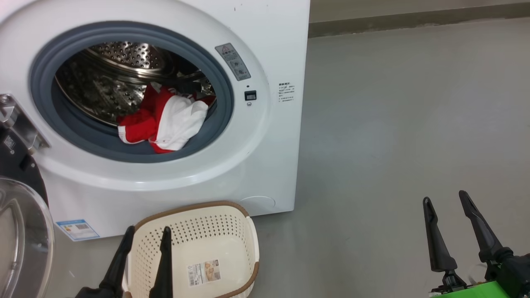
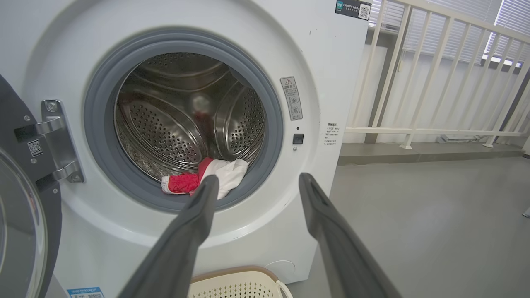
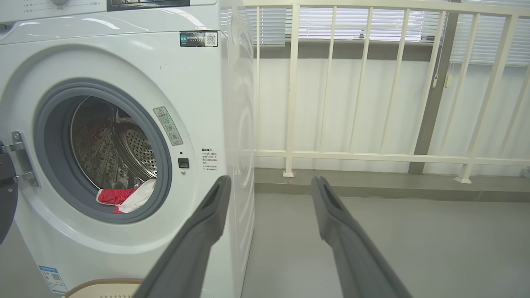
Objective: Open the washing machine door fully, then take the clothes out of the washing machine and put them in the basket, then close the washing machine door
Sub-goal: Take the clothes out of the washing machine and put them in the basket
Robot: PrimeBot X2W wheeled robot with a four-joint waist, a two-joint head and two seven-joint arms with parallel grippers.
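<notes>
The white washing machine (image 1: 265, 49) stands with its door (image 1: 20, 231) swung open to the left, glass bowl facing out. Red and white clothes (image 1: 165, 118) lie at the drum's front lip, over the grey seal (image 2: 273, 124); they also show as clothes (image 2: 207, 178) in the left wrist view and clothes (image 3: 124, 198) in the right wrist view. The cream basket (image 1: 198, 252) sits empty on the floor below the opening. My left gripper (image 1: 147, 232) is open above the basket's near left side, fingers pointing at the machine. My right gripper (image 1: 447, 198) is open over bare floor, far right.
Grey floor (image 1: 393, 124) spreads to the right of the machine. A cream railing (image 3: 372, 82) with blinds behind it runs along the back wall. The door's steel hinge (image 2: 58, 140) sticks out at the opening's left side.
</notes>
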